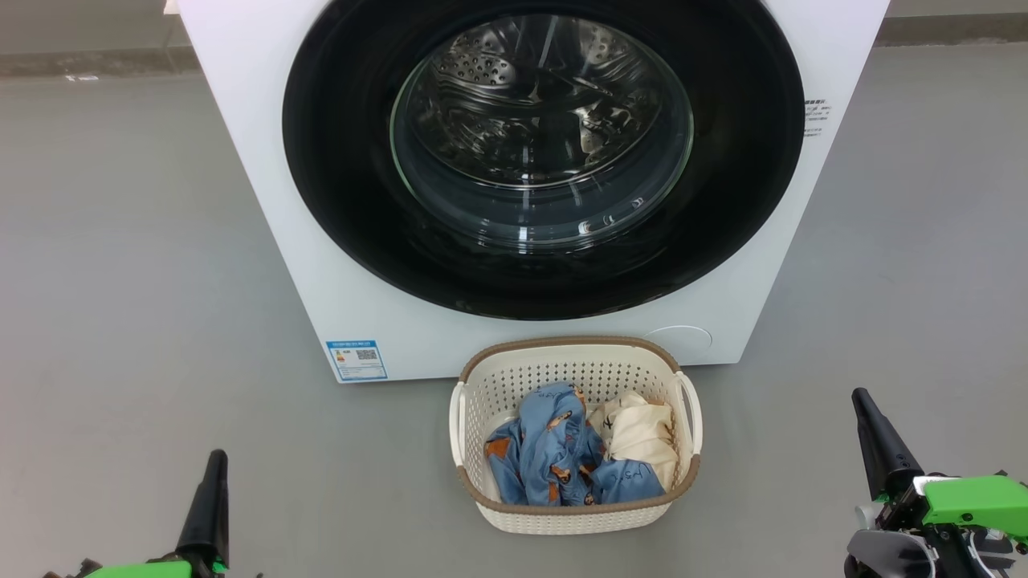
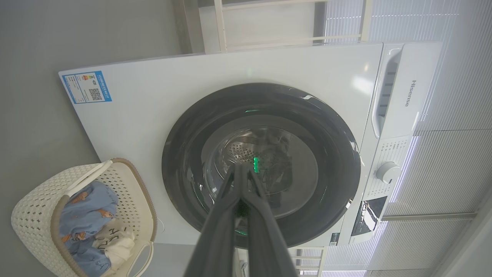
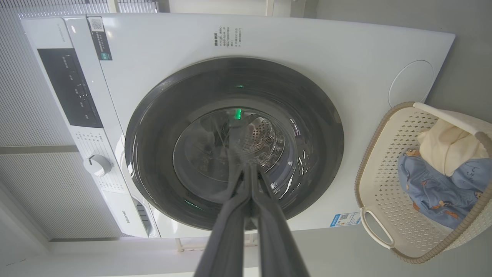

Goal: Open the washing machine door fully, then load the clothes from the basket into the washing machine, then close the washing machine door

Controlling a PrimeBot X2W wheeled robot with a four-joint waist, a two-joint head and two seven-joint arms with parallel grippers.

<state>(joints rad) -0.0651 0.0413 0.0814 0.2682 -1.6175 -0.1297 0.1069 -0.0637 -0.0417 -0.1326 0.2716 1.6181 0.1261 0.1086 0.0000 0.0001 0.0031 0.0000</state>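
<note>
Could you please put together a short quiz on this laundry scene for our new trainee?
1. True or false: the washing machine door is shut.
2. Where are the clothes? A: in the drum. B: in the basket. C: on the floor.
3. Fill in: the fingers of the left gripper and of the right gripper are ____.
Key: 1 true; 2 B; 3 shut.

Washing machine door [image 1: 345, 160] shut across the drum [image 1: 514, 88], barring entry. Basket [image 1: 574, 518] just before washing machine [image 1: 241, 160]; open floor [image 1: 144, 321] either side.
</note>
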